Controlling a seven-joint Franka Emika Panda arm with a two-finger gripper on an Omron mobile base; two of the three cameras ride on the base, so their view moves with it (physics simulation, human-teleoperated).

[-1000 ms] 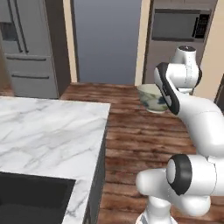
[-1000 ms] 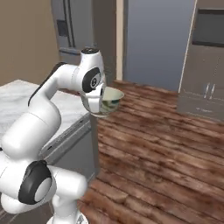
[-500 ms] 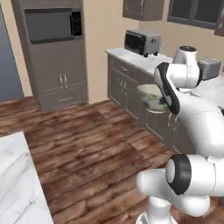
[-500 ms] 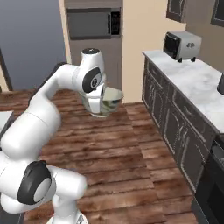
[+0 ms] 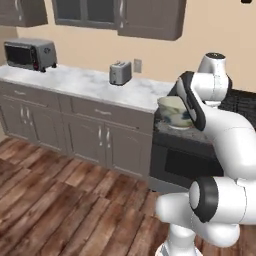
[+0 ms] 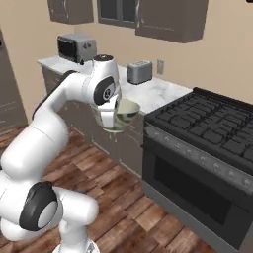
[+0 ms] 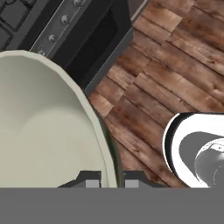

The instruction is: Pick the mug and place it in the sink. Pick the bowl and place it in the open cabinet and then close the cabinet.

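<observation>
1. We find the gripper (image 7: 111, 178) clamped on the rim of the bowl (image 7: 46, 127): in the hand view one dark finger sits inside the wall and the other outside it, the thin rim pinched between them.
2. The bowl is wide, round and smooth, pale cream-green, with a plain interior. We see it carried in the air, clear of any surface, in front of the stove (image 6: 207, 148).
3. Below the bowl lies a wooden floor (image 7: 175, 65) of reddish-brown planks with visible grain.
4. In the right base view the bowl (image 6: 123, 114) hangs at the wrist of the white arm, just before the left front corner of the stove. In the left base view the bowl (image 5: 175, 111) shows a mottled greenish outer wall.
5. The stove is black with a glossy oven door, a grey knob panel and dark cast grates on top.
6. Beside it runs a counter (image 5: 90, 82) with a white marbled top over grey-brown panelled fronts with short silver handles.
7. On that top stand a boxy silver toaster (image 5: 120, 73) and, farther off, a metallic toaster oven (image 5: 29, 54).
8. Above hang dark grey-brown wall cabinets (image 5: 150, 17) against a tan wall.
</observation>
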